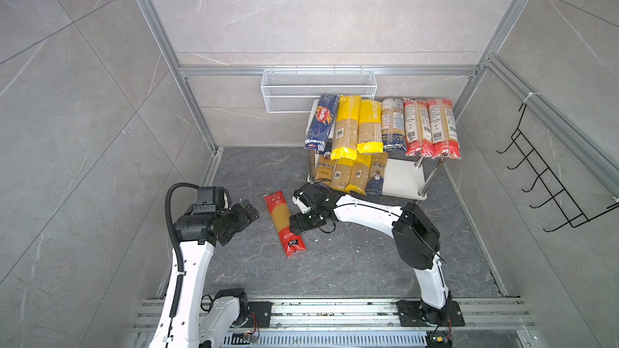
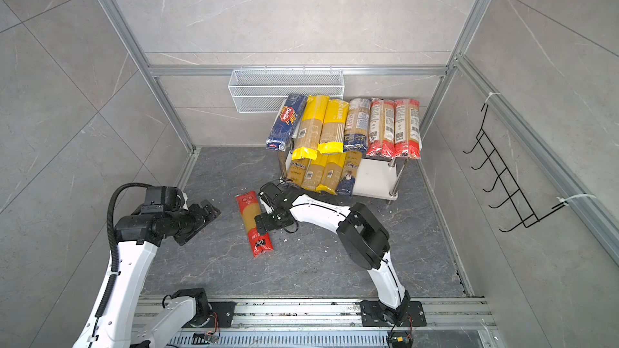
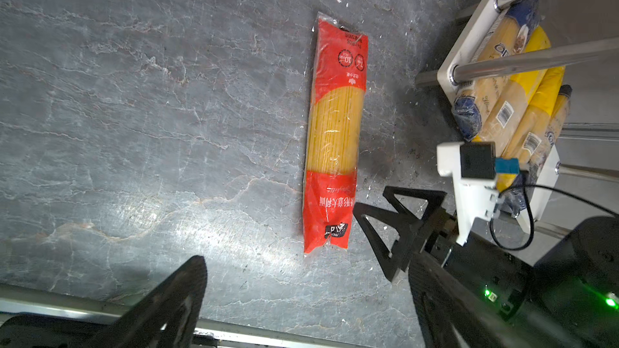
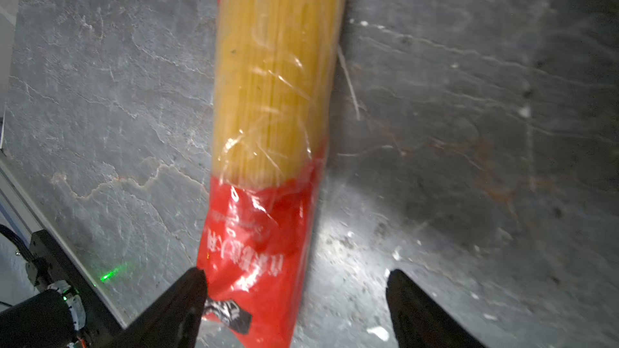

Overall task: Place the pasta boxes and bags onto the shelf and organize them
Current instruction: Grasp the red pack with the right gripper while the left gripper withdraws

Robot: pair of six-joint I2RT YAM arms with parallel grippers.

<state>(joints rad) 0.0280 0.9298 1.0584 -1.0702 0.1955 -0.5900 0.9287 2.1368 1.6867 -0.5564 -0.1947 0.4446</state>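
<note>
Starting from the largest item: a dark veined surface (image 1: 335, 269), carrying all the rest. Bearing at its far right corner a two-tier shelf (image 1: 403, 179), white boards on chrome legs. Hanging on the back wall just above and left of that shelf: a white mesh basket (image 1: 318, 90).

Loaded on the upper board with six packs side by side, near ends overhanging the front edge: a blue pack (image 1: 321, 122) tilted at the left end, then two yellow-ended bags (image 1: 348, 122), a navy-ended bag (image 1: 392, 125) and two red-ended bags (image 1: 417, 128) at the right end. Loaded on the lower board with four more bags (image 1: 350, 174), packed to the left, with the right part of that board bare.

Lying off the shelf, flat on the surface in front of its left end and apart from it: one red bag (image 1: 284, 225), between the two hands.

Set at the right side of that bag, by its near red end: right hand (image 4: 298, 276), fingers spread, pinching nothing, one fingertip (image 4: 196, 282) at the bag's edge, with contact impossible to confirm.

Set on the left side, apart from the bag: left hand (image 3: 308, 261), fingers spread wide, nothing between them.
</note>
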